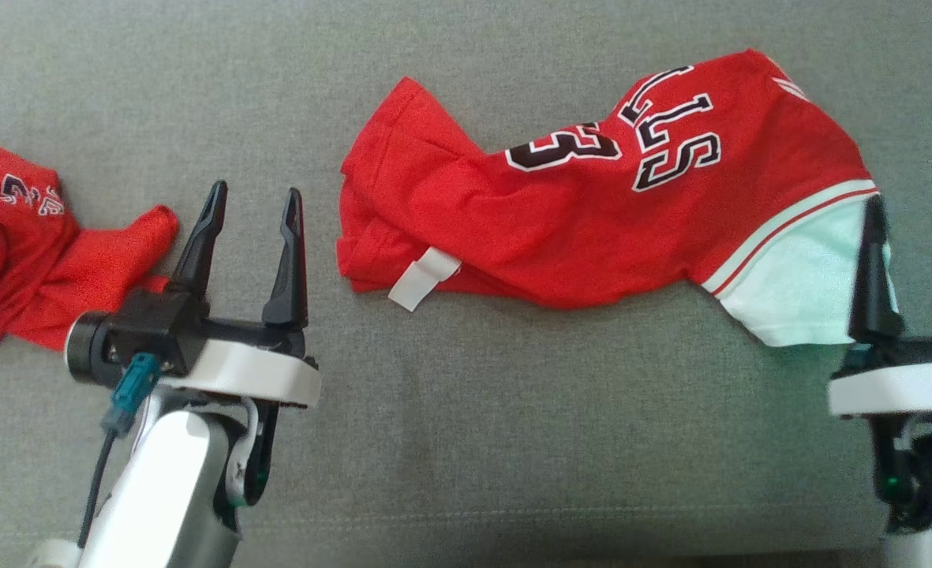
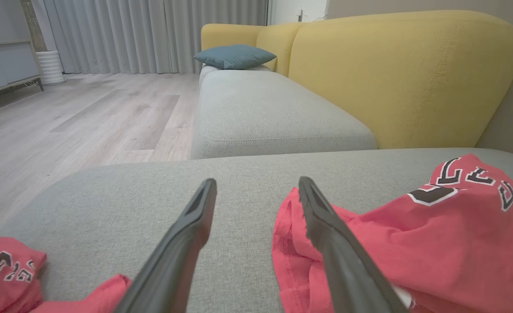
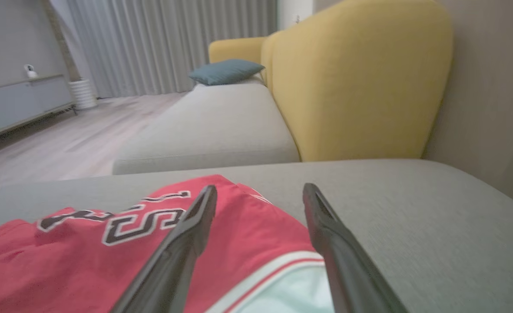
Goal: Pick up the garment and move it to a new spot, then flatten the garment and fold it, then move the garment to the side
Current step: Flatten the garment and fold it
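Our left hand (image 1: 254,191) hangs just off the garment's (image 1: 592,229) left, bunched end. Its two long dark fingers are spread wide and point away from us with nothing between them, and the pale forearm rises from below. Our right hand (image 1: 913,203) is at the garment's opposite end, also open, its fingers upright and parted over the white hem panel (image 1: 805,276); we cannot tell whether the tips touch the cloth. The garment is a red, fine-knit jersey with black, white-edged lettering and numerals. It lies crumpled and loosely doubled, with soft ridges across its middle and a small white tag (image 1: 424,278) sticking out at its lower left edge. Under it is the grey woven sofa seat (image 1: 466,442). Left of the garment, beyond our left hand, a second red piece (image 1: 24,244) lies in a heap with similar lettering. Behind the garment rises a rounded mustard-yellow backrest (image 2: 391,78), with a blue-grey cushion (image 2: 234,56) further along.
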